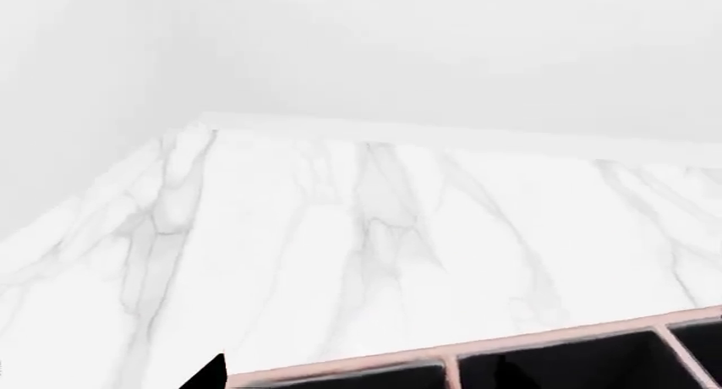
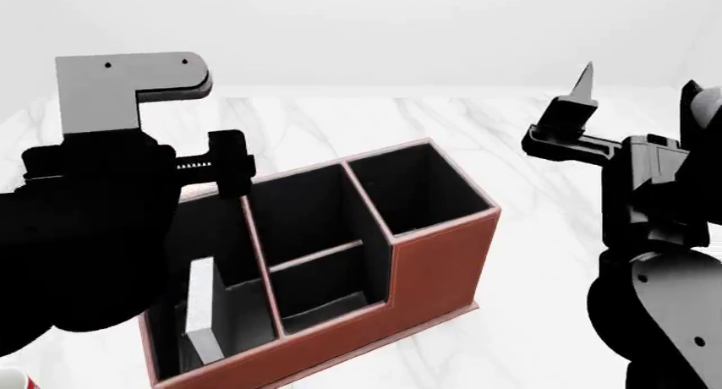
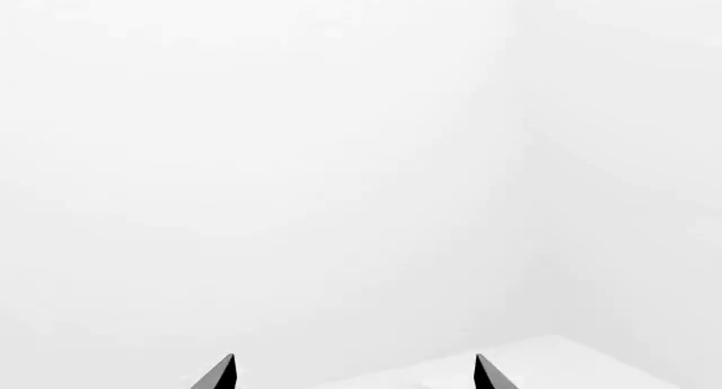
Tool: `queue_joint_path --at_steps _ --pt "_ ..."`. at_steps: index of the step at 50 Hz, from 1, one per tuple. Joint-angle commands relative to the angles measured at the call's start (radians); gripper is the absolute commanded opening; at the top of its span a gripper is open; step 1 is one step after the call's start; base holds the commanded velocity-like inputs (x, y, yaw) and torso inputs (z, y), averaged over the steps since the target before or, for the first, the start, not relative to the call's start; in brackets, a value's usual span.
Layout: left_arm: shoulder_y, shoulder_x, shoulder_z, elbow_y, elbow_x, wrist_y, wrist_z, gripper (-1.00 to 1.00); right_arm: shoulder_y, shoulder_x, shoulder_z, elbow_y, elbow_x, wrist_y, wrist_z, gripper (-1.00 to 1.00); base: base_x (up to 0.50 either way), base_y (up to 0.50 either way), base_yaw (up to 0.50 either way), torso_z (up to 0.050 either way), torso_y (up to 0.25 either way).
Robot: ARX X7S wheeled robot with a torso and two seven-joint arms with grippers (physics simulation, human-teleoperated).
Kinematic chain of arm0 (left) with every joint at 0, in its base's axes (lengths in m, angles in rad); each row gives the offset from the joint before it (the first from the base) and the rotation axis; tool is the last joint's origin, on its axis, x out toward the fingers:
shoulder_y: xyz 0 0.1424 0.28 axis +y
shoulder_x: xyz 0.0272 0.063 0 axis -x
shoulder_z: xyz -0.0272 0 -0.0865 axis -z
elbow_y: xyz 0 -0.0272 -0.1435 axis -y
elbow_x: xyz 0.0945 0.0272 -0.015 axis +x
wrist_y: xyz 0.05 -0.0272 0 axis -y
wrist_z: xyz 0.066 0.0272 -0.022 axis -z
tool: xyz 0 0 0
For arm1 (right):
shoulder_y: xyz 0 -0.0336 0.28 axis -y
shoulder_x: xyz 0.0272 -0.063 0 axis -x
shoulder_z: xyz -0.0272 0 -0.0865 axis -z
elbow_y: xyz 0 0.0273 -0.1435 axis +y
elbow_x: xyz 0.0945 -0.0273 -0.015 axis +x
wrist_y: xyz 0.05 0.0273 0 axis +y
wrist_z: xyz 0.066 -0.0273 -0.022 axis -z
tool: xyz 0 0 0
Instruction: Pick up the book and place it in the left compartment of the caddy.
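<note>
Our left arm (image 2: 101,237) is big and black, close to us, above the caddy (image 2: 434,271). We see the book (image 2: 203,317) standing in the left compartment (image 2: 181,355). We cannot tell if the left gripper is spread. Our right gripper (image 3: 353,374) is spread wide, up in the air.

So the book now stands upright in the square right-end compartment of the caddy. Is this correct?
Not quite. The head view shows the book standing upright in the long left compartment of the caddy. The square end compartment holds nothing.
</note>
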Motion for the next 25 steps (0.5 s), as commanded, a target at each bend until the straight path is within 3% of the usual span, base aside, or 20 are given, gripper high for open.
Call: queue_joint_path --at_steps 1,19,25 --pt "0.029 0.01 0.02 0.018 0.261 0.043 -0.025 1.0 0.158 -0.037 -0.065 -0.055 0.044 0.071 0.019 1.0 0.0 0.0 0.0 0.0 0.0" --pt "-0.03 0.046 0.055 0.007 0.486 -0.061 -0.161 1.0 0.246 -0.051 -0.155 -0.089 0.027 0.037 0.001 1.0 0.0 0.0 0.0 0.0 0.0" --pt "-0.025 0.047 0.037 0.002 0.497 -0.079 -0.166 1.0 0.259 -0.044 -0.179 -0.098 0.005 0.016 0.0 1.0 0.0 0.0 0.0 0.0 0.0"
